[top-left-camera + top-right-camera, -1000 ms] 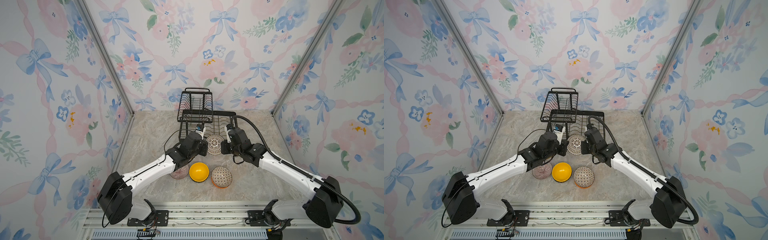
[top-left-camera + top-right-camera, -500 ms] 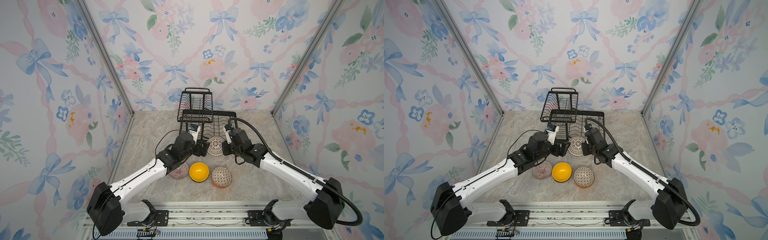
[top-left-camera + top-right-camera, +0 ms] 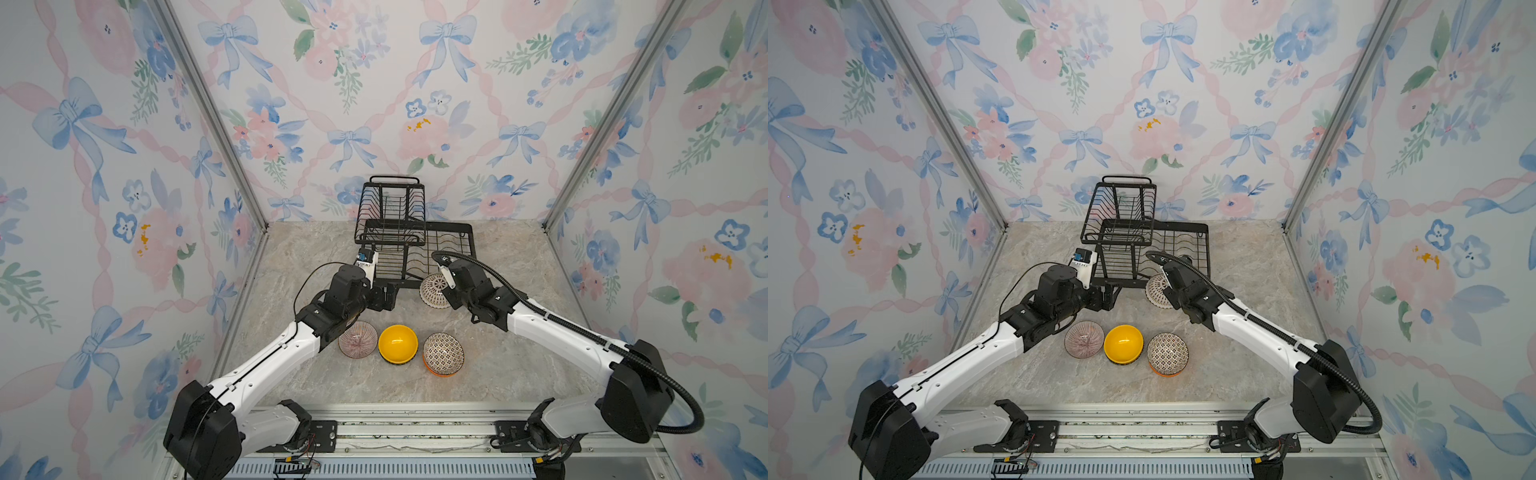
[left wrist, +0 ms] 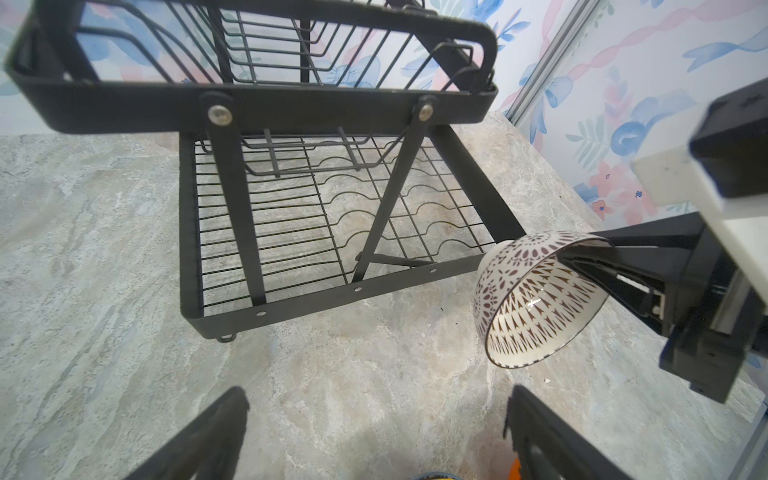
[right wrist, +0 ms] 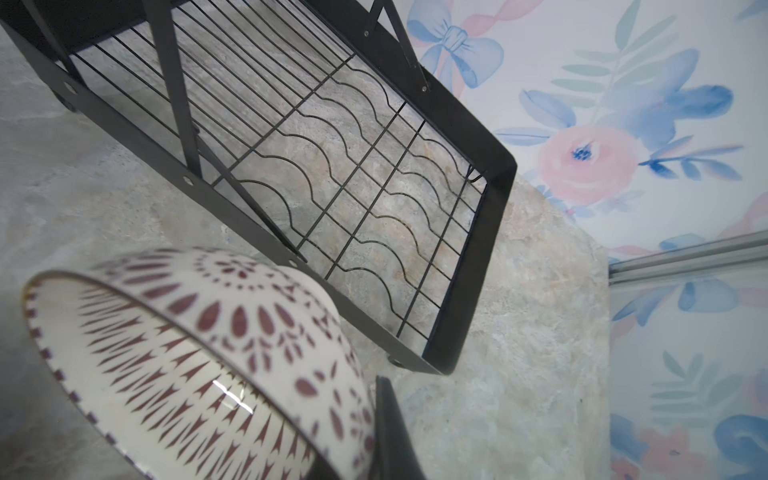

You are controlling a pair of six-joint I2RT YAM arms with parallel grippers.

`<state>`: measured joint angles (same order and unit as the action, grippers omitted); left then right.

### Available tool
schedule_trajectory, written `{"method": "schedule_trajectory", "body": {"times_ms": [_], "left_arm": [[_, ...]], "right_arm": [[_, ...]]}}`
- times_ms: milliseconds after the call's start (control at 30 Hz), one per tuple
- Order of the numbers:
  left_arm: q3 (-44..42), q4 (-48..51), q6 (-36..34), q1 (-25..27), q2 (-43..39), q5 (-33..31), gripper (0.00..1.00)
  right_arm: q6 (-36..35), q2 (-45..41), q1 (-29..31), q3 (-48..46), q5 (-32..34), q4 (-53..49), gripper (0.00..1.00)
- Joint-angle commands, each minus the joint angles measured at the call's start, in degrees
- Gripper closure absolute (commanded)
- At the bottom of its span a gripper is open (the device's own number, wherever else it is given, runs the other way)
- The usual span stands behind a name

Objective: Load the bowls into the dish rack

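Item: white bowl with dark pattern (image 3: pixel 432 291), tilted on edge, raised off the worktop (image 3: pixel 498 374) just in front of the dish rack (image 3: pixel 415 249), near the right end of its front rail; not in the rack. Change from a second ago: the left end effector (image 3: pixel 386 294), then pressed close against this bowl, has drawn back to the left and stands apart from it, while the right end effector (image 3: pixel 445 286) has turned and shifted slightly to the right, the bowl with it. Left end effector: fingers (image 4: pixel 224 428) spread wide, holding nothing, touching nothing, bare worktop between them, pointing at the rack's front rail. Right end effector: fingers pressed together on the bowl's rim, one inside and one outside the wall in the left wrist view (image 4: pixel 569 253); it alone carries the bowl. Rack: black wire, lower tray and raised upper basket both without bowls, standing towards the back wall. Remaining stock, unchanged, in a row on the worktop nearer the front: pinkish ribbed bowl (image 3: pixel 357 340), yellow bowl (image 3: pixel 397 343), dark-patterned bowl (image 3: pixel 443 353) nested in an orange bowl (image 3: pixel 440 372).
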<state>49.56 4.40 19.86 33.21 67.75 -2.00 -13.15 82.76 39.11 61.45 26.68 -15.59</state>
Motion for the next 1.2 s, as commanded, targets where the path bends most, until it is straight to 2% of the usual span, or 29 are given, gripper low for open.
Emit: {"method": "schedule_trajectory", "body": {"times_ms": [0, 233, 500, 633, 1167], "left_arm": [[-1.06, 0.95, -1.61, -1.25, -0.09, 1.18, 0.02], [-1.64, 1.39, -2.51, -3.19, 0.06, 2.18, 0.02], [-1.66, 2.36, -3.9, -4.54, 0.26, 2.33, 0.02], [-1.59, 2.49, -4.17, -4.82, 0.32, 2.87, 0.02], [-0.85, 4.79, -5.26, -4.91, 0.54, 3.66, 0.02]], "right_arm": [[-9.89, 1.14, 0.08, -0.88, 7.97, 10.02, 1.0], [-24.33, 2.52, 0.13, -7.18, 12.32, 28.7, 1.0], [-43.5, 10.23, 0.48, -9.93, 11.91, 51.08, 1.0], [-48.25, 14.27, 0.62, -8.16, 12.78, 55.99, 1.0], [-59.4, 16.97, -0.9, -6.31, 11.99, 63.61, 1.0]]}}
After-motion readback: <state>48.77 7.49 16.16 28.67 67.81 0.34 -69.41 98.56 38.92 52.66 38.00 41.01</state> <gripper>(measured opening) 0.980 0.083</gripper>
